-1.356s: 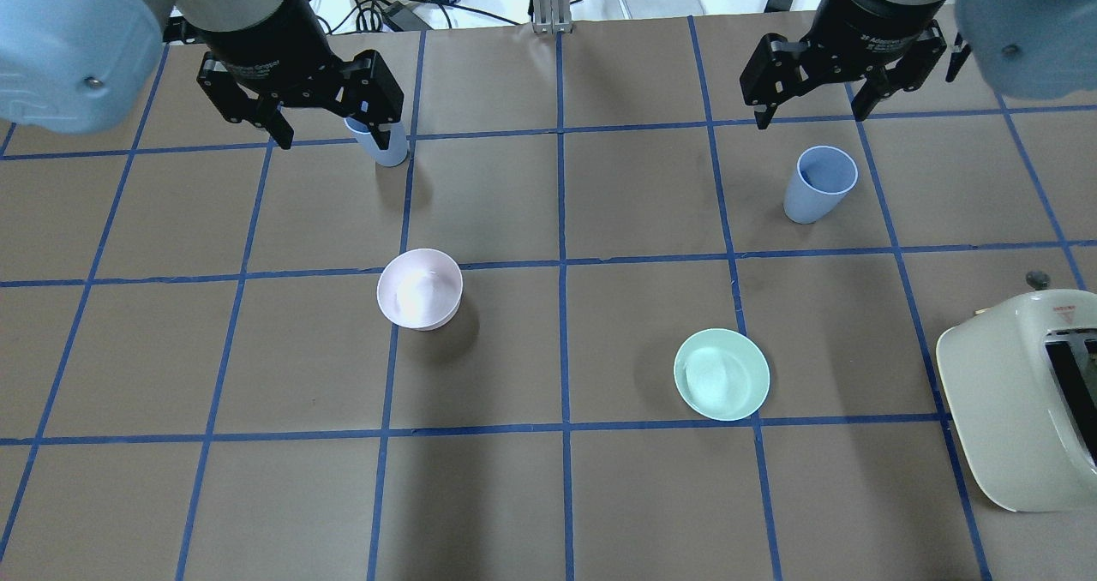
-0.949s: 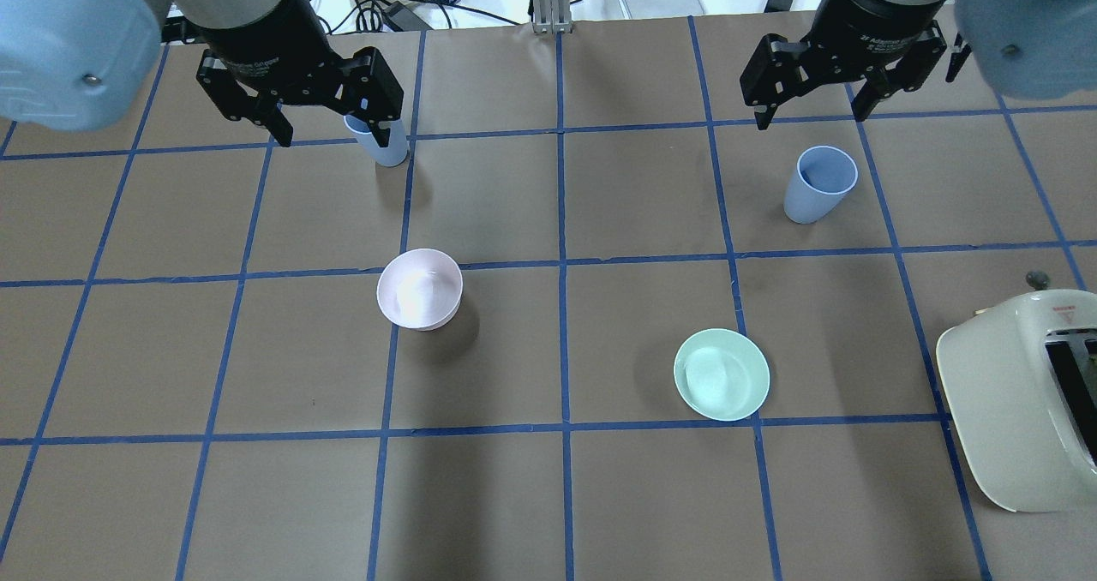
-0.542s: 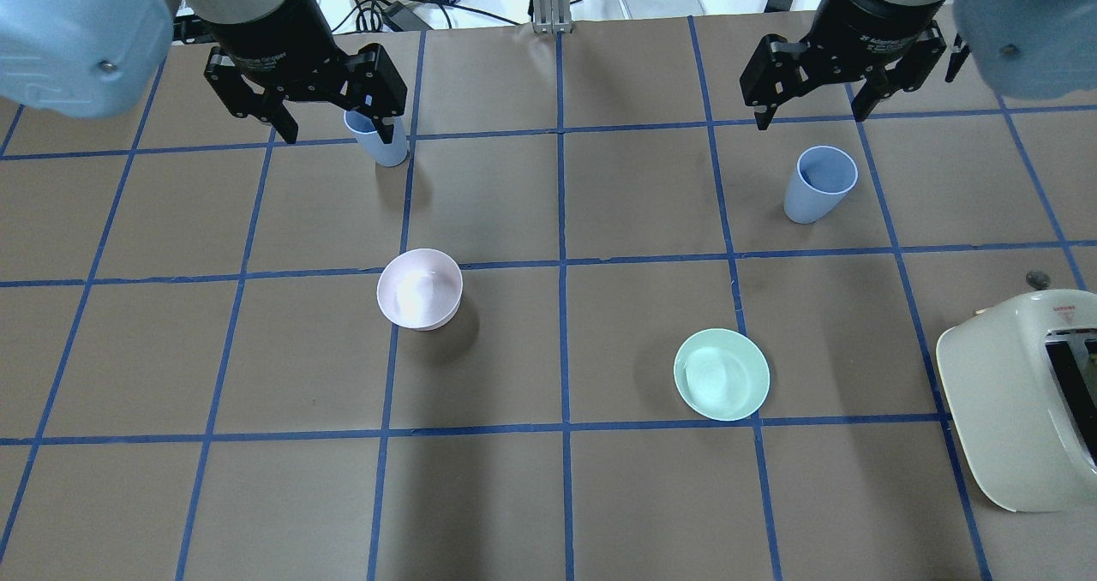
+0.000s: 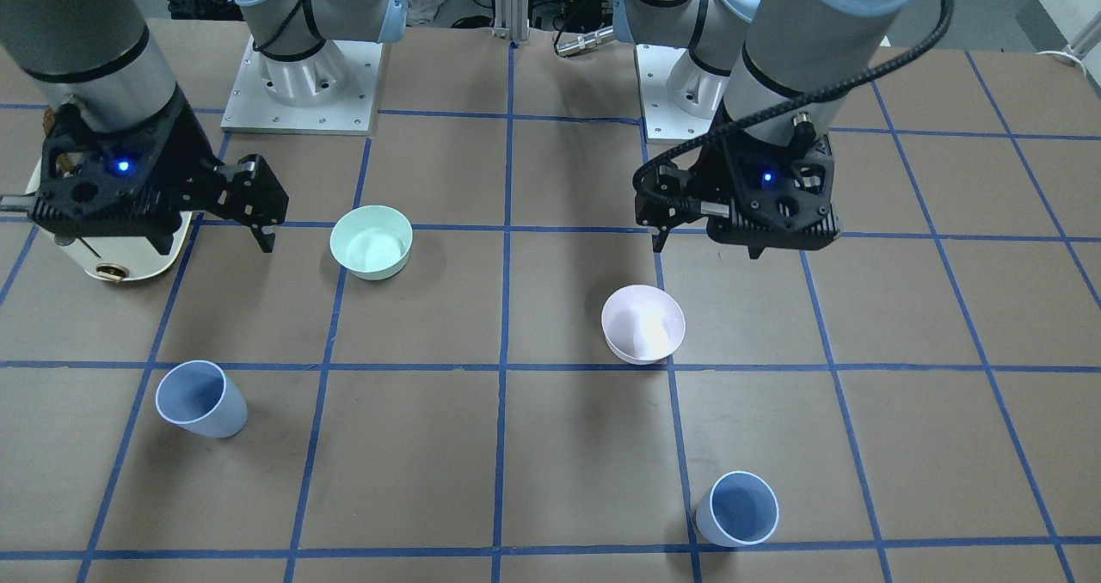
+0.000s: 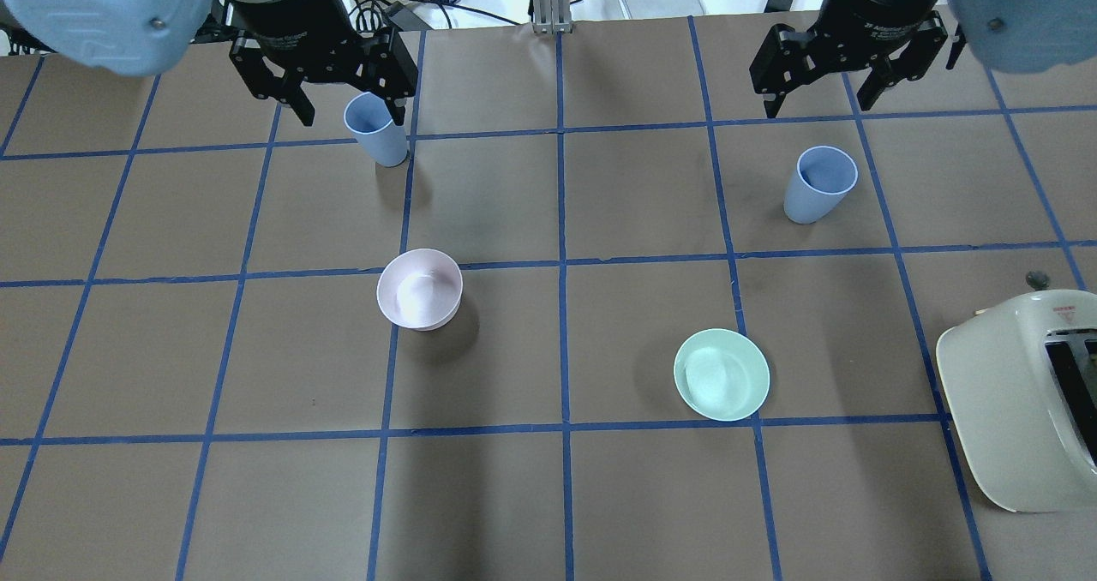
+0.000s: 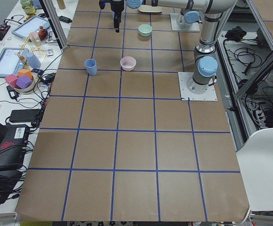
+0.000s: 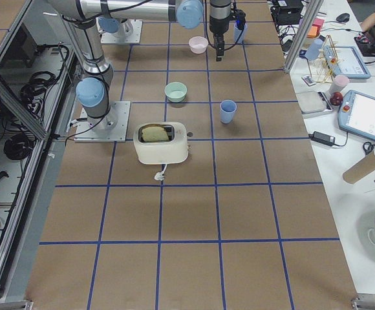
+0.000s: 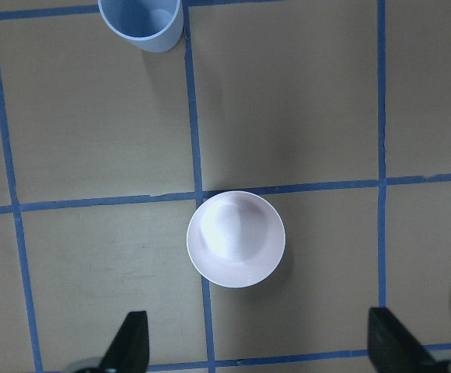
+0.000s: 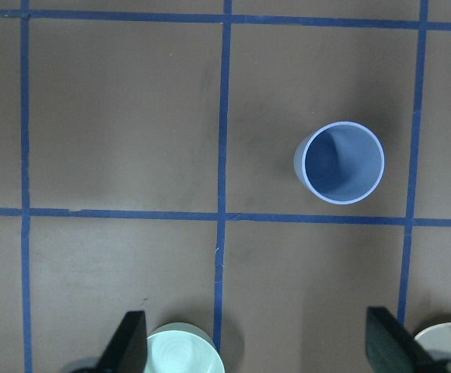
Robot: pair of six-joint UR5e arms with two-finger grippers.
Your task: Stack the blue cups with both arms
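Two pale blue cups stand upright and apart on the brown table. The left cup (image 5: 377, 131) also shows at the top of the left wrist view (image 8: 140, 23). The right cup (image 5: 818, 185) shows in the right wrist view (image 9: 342, 163). My left gripper (image 5: 347, 105) is open and empty, high above the table; in its wrist view (image 8: 260, 350) the pink bowl lies just ahead of it and the cup farther on. My right gripper (image 5: 818, 97) is open and empty, high up, with its cup ahead and to the right in its wrist view (image 9: 258, 350).
A pale pink bowl (image 5: 420, 288) sits left of centre and a mint-green bowl (image 5: 722, 374) right of centre. A cream toaster (image 5: 1024, 401) stands at the right edge. Blue tape lines grid the table. Clutter lies beyond the far edge.
My left gripper has shifted toward the far edge and to the right in the overhead view, uncovering the left cup's rim. My right gripper has shifted slightly toward the far edge. Cups and bowls have not moved.
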